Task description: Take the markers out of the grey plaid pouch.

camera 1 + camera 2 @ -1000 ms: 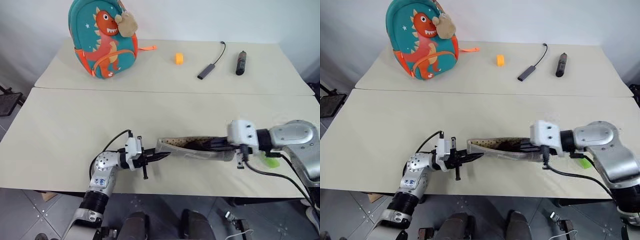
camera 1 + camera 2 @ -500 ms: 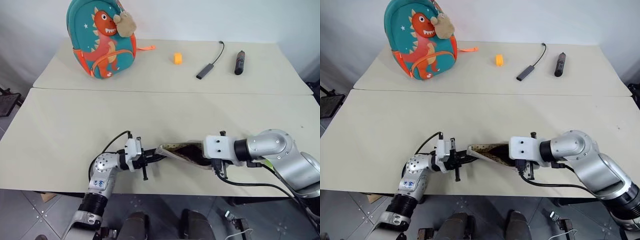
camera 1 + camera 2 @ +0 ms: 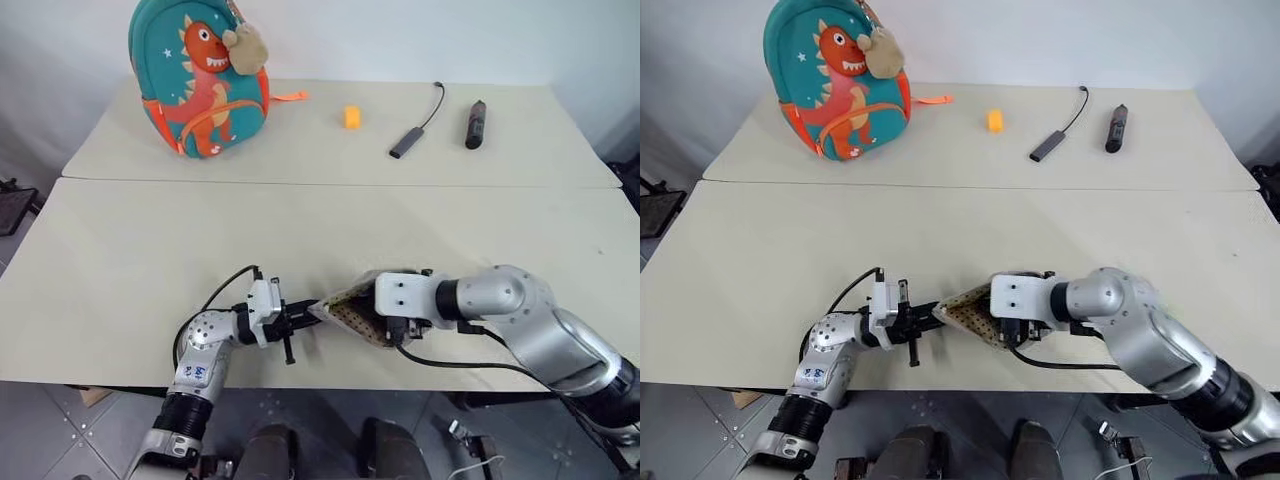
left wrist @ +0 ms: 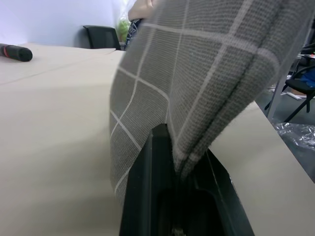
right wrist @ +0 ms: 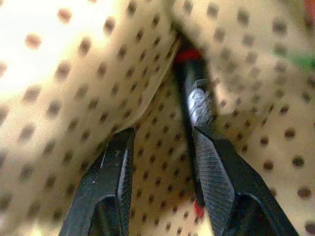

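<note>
Two head cameras look forward and down over the tables [image 3: 120, 260], sharing nearly the same scene. The left wrist camera sits very close behind jaws clamped on the grey plaid pouch [image 4: 206, 73]. The right wrist camera peers between parted jaws into dotted lining [image 5: 74, 83].

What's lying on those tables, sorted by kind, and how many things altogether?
Backpack: 1
Grey plaid pouch: 1
Small orange block: 1
Grey stick with a black cord: 1
Thick dark cylinder: 1
Total: 5
</note>
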Motion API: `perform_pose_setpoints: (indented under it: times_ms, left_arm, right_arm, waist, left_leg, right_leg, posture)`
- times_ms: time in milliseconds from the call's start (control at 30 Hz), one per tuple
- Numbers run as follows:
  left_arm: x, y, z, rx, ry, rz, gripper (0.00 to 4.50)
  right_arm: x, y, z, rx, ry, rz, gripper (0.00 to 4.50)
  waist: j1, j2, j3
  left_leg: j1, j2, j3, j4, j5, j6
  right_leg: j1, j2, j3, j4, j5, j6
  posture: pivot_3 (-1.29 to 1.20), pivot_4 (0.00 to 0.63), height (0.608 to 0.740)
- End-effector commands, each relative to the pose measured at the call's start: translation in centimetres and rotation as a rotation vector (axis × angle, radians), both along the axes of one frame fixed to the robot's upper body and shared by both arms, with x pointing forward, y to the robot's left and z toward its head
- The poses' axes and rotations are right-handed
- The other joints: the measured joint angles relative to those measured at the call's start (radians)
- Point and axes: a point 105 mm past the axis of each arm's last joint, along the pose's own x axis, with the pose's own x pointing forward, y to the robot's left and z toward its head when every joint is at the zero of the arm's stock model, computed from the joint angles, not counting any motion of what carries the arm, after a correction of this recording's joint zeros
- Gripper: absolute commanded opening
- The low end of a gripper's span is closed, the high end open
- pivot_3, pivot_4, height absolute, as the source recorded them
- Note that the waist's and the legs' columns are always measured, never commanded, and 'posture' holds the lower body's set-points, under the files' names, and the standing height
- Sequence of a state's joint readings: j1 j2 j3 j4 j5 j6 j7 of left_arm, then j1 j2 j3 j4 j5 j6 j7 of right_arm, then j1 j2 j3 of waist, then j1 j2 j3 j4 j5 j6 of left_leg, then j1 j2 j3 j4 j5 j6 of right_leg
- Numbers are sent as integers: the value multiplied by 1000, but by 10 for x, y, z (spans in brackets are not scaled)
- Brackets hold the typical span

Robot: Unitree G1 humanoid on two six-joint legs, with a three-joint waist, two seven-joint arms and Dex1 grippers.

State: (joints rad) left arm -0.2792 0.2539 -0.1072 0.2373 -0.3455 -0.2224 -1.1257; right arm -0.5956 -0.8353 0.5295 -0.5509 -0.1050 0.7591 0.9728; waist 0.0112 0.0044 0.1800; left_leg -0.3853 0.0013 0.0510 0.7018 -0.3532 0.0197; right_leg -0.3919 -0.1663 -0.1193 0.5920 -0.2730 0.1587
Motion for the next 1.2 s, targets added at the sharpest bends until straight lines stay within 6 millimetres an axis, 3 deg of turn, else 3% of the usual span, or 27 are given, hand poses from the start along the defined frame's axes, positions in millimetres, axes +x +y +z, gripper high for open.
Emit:
perform_pose_setpoints:
  times_ms: [33, 267, 700, 733, 867, 1067, 1200]
  left_arm:
    - [-4, -6, 6, -19, -16, -28, 0]
    - [-4, -3, 6, -23, -2, -23, 0]
    - [-1, -5, 8, -28, 7, -31, 0]
    - [0, -5, 9, -29, 6, -32, 0]
    - [1, -5, 10, -34, 6, -29, 0]
    - [3, -1, 12, -53, 17, -6, 0]
    - [5, 2, 13, -72, 40, 9, 0]
  right_arm:
    - [20, 9, 7, -44, -146, 4, 1943]
    - [33, 15, 23, 4, -251, -6, 1943]
    - [50, 0, -25, -167, -203, 18, 1943]
    - [50, 2, -24, -163, -200, 20, 1514]
    - [49, 7, -15, -125, -211, 39, 614]
    - [31, 5, 7, -49, -201, 127, 609]
    - [20, -9, 24, -3, -215, 207, 590]
  waist:
    - [-7, 0, 0]
    - [-12, 0, 0]
    - [-14, -1, -2]
    - [-14, -2, -3]
    - [-14, -4, -4]
    - [-10, -4, -4]
    - [-10, -4, -4]
  left_leg:
    - [0, 0, 0, 0, 0, 0]
    - [0, -1, 0, -1, 0, 0]
    - [0, 0, 0, -1, 0, 0]
    - [1, 0, 0, -1, 0, 0]
    - [2, 0, 0, -1, 1, -1]
    - [1, 0, 0, -1, 1, -1]
    - [0, -1, 0, -1, 1, -1]
  right_leg:
    - [0, 0, 0, 0, 0, 0]
    - [0, 0, 0, 0, 0, 0]
    - [0, 0, 0, 0, 0, 0]
    - [1, 0, 0, 0, 0, 0]
    - [2, 0, 0, 0, 0, 0]
    - [1, 0, 0, 0, 0, 0]
    - [1, 0, -1, -1, 0, 0]
  posture:
    - [0, 150, 740]
    - [0, 150, 740]
    - [0, 150, 740]
    - [0, 150, 740]
    - [0, 150, 740]
    - [0, 150, 740]
    - [0, 150, 740]
